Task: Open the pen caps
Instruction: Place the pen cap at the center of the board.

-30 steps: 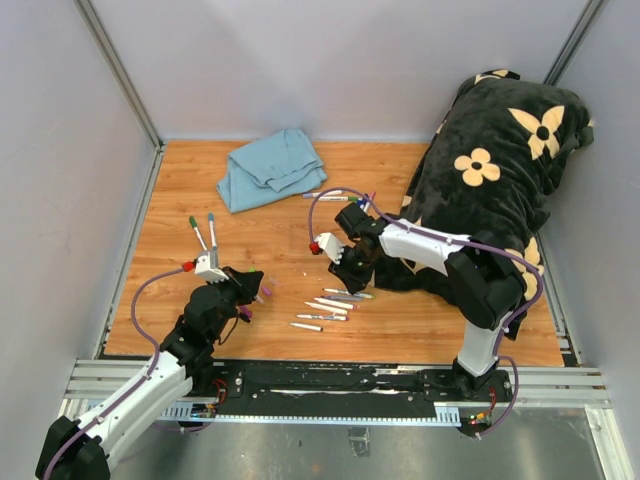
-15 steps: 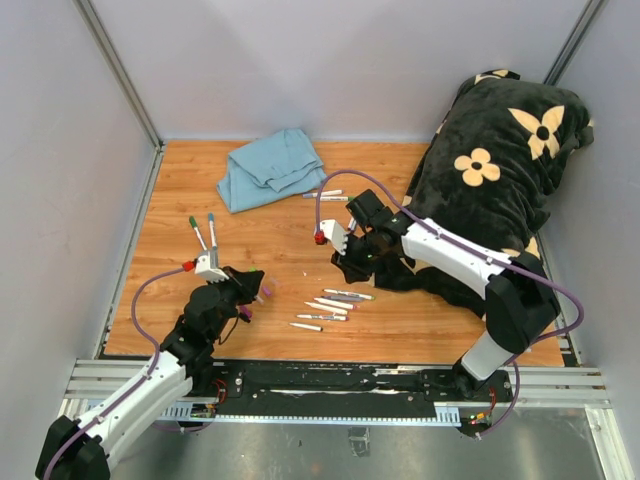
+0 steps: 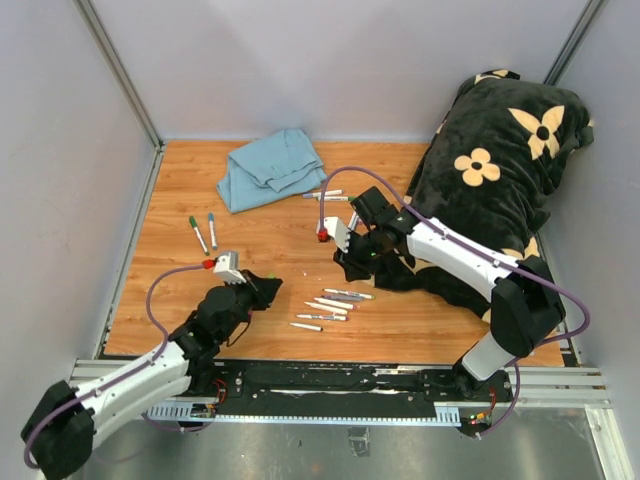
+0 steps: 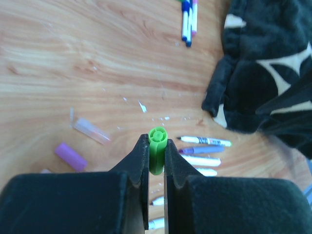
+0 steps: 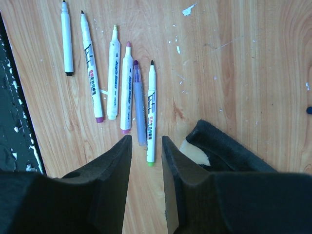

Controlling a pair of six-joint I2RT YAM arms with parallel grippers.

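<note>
So the green cap [image 4: 157, 137] was pinched between the left gripper's [image 4: 156, 142] fingers, jaws clamped tight on it, with its round hollow end poking out past the tips. That gripper sat low over the front-left part of the table [image 3: 280, 240]. A purple cap [image 4: 70, 156] lay loose on the wood off to the left in the left wrist view, with a clear bit of plastic [image 4: 90, 130] just beside it.

Some other caps were on their pens. Two markers [image 3: 203, 232] lay side by side at the left of the table, one with a green cap and one with a blue one. A few more [image 4: 188, 19] lay farther back near the cloth [image 3: 270, 165], blue and pink ends showing, but too small to say much else.

The right gripper [image 5: 146, 141] hung over the middle of the table, jaws partly open, with nothing between them. Just ahead of it were six uncapped markers [image 5: 119, 78] in a rough row, tips bare. A corner of the black flowered blanket [image 5: 224, 151] sat right next to its right finger, and the rest of the blanket was piled up along the right side of the table.
</note>
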